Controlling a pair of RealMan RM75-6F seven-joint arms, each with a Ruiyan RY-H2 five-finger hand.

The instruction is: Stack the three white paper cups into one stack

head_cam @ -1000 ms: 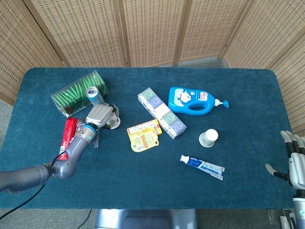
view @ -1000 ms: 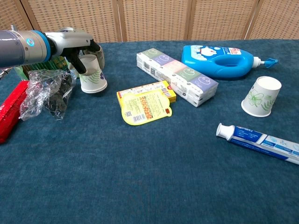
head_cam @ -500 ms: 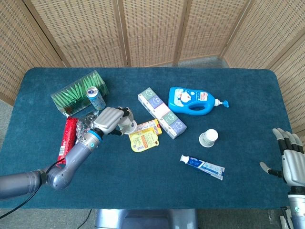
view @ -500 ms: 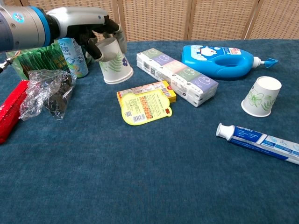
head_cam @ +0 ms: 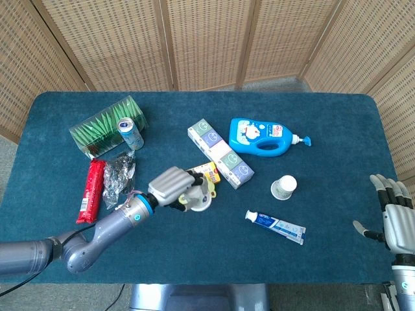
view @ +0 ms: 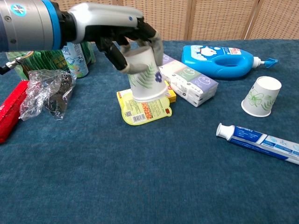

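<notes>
Currently, working big to small: table (head_cam: 337, 129) is cluttered w/ a blue bottle (view: 219, 58), a tissue pack (view: 184, 77), a tube (view: 261, 140) and a yellow packet (view: 142, 107).

Your left hand (view: 121, 37) is clamped on an inverted cup (view: 145, 77), fingers over its upper part, held just above the packet. Whether that's one cup or two nested, can't tell.

Target cup (view: 260, 96) sits mouth-down too, tilted toward the tube, well apart to the right.

Right hand (head_cam: 395, 217) hangs at the table edge, fingers apart, holding nothing.

Risks, as judgement:
- Carried cup leans; a misaligned drop would knock the target over rather than sleeve it.
- Low transit could clip the tissue pack or the tube.
- Squeezing may crush the paper wall.
</notes>
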